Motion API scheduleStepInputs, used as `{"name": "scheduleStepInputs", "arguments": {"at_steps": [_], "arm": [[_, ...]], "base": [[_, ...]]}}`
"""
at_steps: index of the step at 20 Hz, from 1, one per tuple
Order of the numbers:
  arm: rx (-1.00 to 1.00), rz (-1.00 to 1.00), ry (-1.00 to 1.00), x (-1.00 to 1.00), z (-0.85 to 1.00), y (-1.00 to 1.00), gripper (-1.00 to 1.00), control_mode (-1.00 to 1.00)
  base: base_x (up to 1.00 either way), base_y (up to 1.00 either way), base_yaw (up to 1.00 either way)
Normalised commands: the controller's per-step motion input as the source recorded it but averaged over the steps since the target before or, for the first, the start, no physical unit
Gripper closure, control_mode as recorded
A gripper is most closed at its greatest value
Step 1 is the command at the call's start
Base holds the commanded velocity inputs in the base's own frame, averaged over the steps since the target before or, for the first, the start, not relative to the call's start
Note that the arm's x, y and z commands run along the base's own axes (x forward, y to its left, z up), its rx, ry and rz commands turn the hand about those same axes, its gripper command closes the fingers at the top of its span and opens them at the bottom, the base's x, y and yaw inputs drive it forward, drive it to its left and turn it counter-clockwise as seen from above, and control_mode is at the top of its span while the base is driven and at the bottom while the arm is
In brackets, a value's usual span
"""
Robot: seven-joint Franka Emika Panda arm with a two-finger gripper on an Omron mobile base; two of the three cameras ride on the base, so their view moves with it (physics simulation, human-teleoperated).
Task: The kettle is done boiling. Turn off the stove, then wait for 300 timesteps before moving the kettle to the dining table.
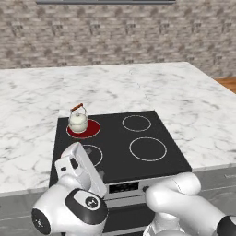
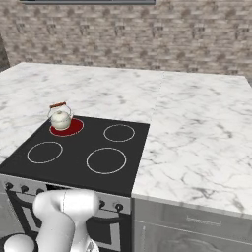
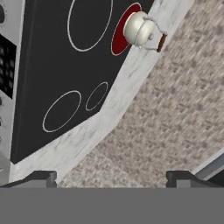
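**Burner glowing, nothing done yet**

On the left base view, the small cream-white kettle with its arched reddish-brown handle (image 1: pixel 78 120) sits on a red-glowing rear burner of the flat black glass stove (image 1: pixel 120 152). Right base view agrees: heat apparently on. Hand view: the claw (image 3: pixel 111 178) is spread, empty.

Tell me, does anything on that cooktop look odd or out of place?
Nothing is spilled or askew. The one standout: the burner under the kettle glows red while the stove's other three rings stay dark, so it looks switched on.
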Motion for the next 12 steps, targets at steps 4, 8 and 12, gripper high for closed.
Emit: {"name": "scheduleStepInputs", "arguments": {"at_steps": [4,8,12], "arm": [[-0.18,0.07,0.00,-0.04,-0.31,0.00,-1.00,-1.00],[-0.18,0.08,0.00,-0.05,-0.33,0.00,-1.00,-1.00],[-0.14,0.08,0.00,-0.04,-0.32,0.00,-1.00,-1.00]], "base": [[0.00,0.00,0.00],[0.00,0.00,0.00],[0.00,0.00,0.00]]}}
